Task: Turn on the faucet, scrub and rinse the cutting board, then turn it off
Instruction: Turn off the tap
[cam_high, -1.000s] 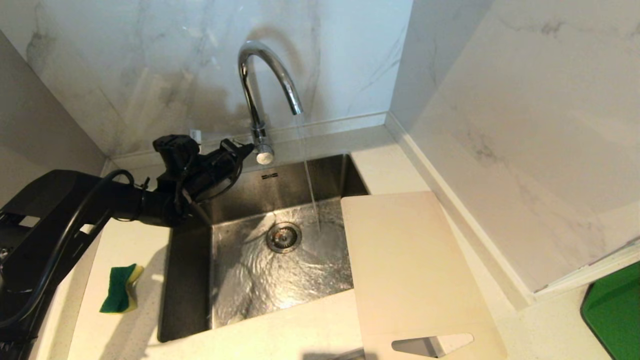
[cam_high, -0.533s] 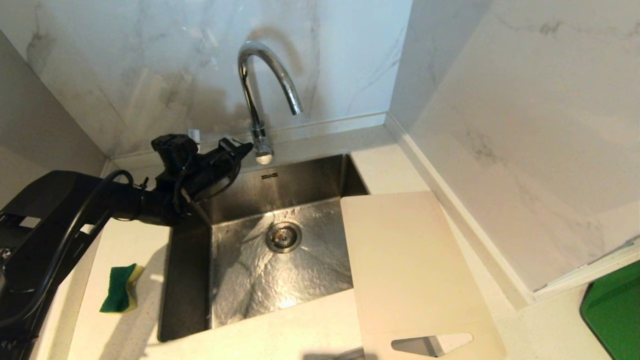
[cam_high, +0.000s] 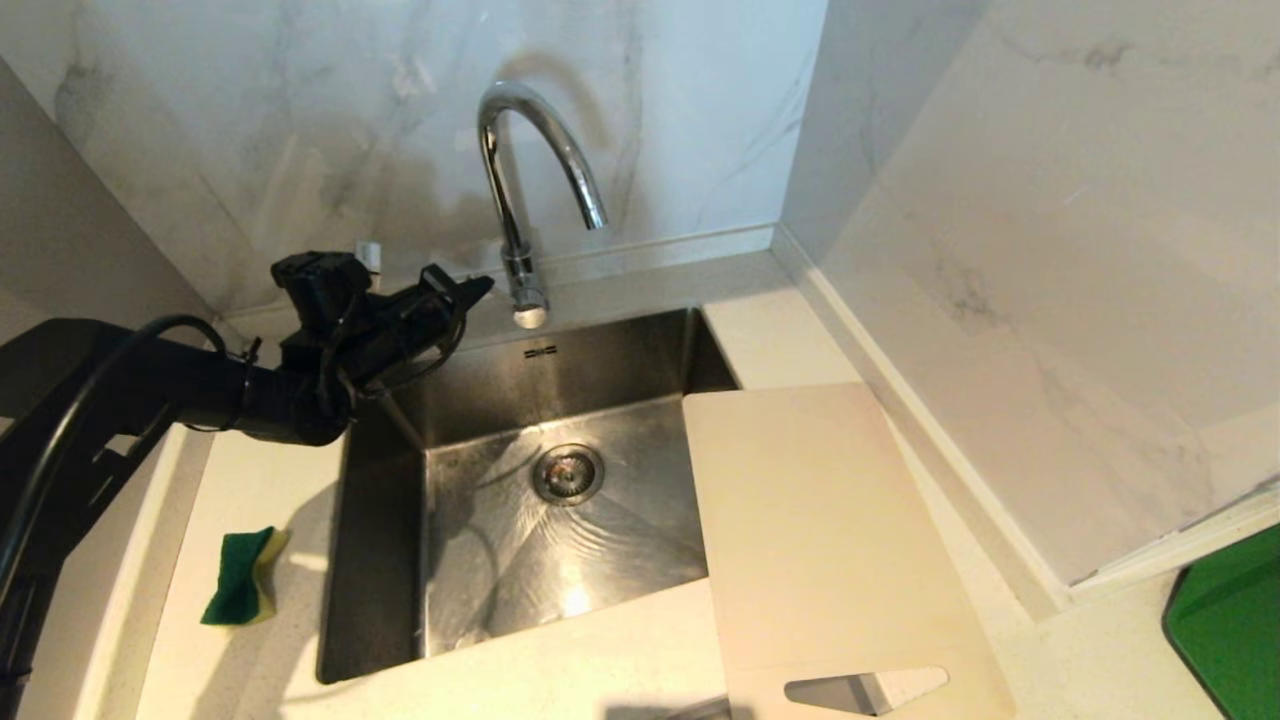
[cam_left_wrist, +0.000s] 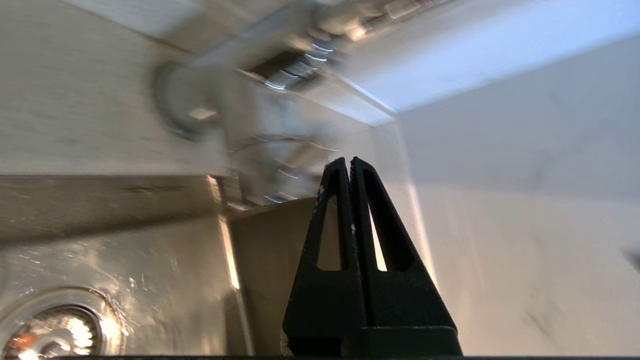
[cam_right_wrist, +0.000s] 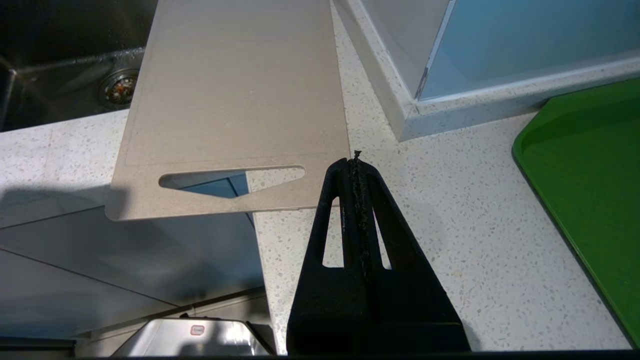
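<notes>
Water is absent at the tall chrome gooseneck faucet (cam_high: 540, 150), while wet streaks shine on the steel sink (cam_high: 560, 540) below it, so the task looks nearly finished. The pale beige plastic cutting board (cam_high: 820, 540) lies on the speckled white surface (cam_high: 560, 670), overlapping the sink's right edge, and the green-and-yellow sponge (cam_high: 243, 590) sits on the sink's left. The left gripper (cam_high: 483, 285), pressed together and empty, hangs just left of the faucet's base; the right gripper (cam_right_wrist: 354, 162), also pressed together, idles by the board's handle end.

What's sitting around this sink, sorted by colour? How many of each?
Shiny metal: 2, the faucet and the sink
Pale beige: 1, the cutting board
Green and yellow: 1, the sponge
Plain green: 1, a tray at the picture's edge
Total: 5
</notes>
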